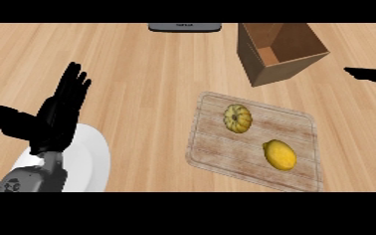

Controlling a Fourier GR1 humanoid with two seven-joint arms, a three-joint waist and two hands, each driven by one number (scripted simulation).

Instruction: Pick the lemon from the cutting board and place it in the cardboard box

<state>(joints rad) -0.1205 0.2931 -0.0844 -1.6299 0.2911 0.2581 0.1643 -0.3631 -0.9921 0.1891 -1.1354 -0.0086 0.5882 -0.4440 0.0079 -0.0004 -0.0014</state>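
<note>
**Still to come: the reach for the lemon**

Plainly, nothing has been picked up yet. The smooth yellow oval lemon [280,155] lies on the pale, worn wooden cutting board [220,152], toward the board's near right corner. Sharing the board, closer to its far left corner and apart from the lemon, sits a ribbed, yellow-orange small squash [237,118]. The open brown cardboard box [258,62] stands on the light wooden counter [147,69] just beyond the board's far edge, its mouth facing up.

The black right hand [361,73] shows only as a dark tip at the counter's right edge, level with the box; whether its fingers are spread or curled cannot be told. The black left hand [62,112] rests with fingers straight and apart near the counter's left edge, over a round white plate [92,159], holding nothing.

Judging from this layout, the right hand is the better placed for the job. It should come in over the board's right edge, descending onto the lemon from above so the fingers close across its shorter width, keeping away from the squash. Once lifted, the carry is short: away past the board's far edge and over the box's near wall, high enough to clear the rim, then release inside.

A dark grey flat object [184,27] at the counter's far edge is out of the way.
</note>
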